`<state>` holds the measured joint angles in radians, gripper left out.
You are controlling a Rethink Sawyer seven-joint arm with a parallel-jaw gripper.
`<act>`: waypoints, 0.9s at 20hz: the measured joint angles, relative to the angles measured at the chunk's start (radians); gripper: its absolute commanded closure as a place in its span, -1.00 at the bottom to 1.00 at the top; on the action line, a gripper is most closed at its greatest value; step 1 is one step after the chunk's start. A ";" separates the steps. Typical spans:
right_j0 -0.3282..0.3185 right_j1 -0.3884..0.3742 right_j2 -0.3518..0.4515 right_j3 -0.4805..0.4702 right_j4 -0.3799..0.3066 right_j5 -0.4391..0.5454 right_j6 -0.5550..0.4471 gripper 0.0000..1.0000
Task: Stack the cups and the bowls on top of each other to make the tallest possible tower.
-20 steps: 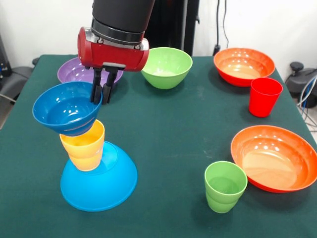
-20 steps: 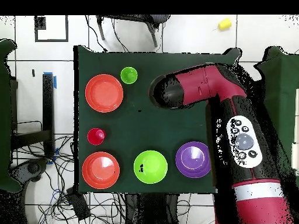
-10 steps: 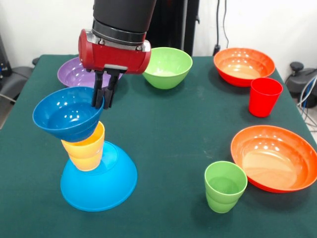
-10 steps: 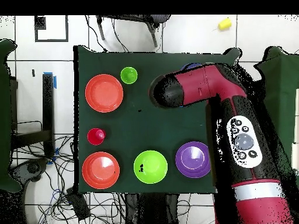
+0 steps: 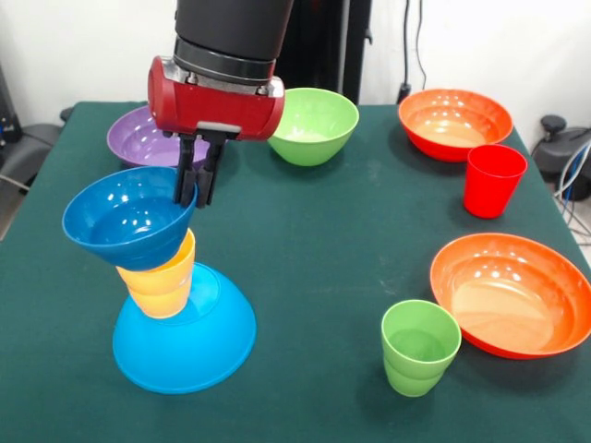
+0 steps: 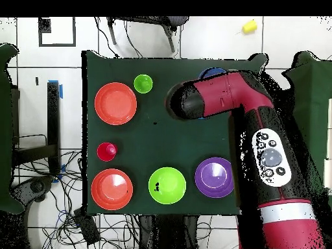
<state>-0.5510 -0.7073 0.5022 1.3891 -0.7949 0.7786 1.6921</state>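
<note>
Blue bowl (image 5: 129,218) still tilted | pincer (image 5: 196,196) still gripping rim

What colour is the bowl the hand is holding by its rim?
Dark blue bowl, held by the hand; clearest in the front view.

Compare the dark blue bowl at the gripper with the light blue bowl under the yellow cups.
The small dark blue plastic bowl sits mouth up, tilted, atop the stack; the large light blue plastic bowl lies mouth down on the table as its base. The dark one is smaller and deeper in colour. Both are glossy and round.
</note>
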 measured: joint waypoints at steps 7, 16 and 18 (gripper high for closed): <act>0.000 0.002 -0.001 0.000 0.024 0.000 0.000 1.00; 0.007 0.013 -0.014 0.000 0.046 0.000 0.000 1.00; 0.011 0.014 -0.021 0.000 0.046 0.000 0.000 1.00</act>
<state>-0.5399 -0.6937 0.4815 1.3890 -0.7492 0.7788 1.6921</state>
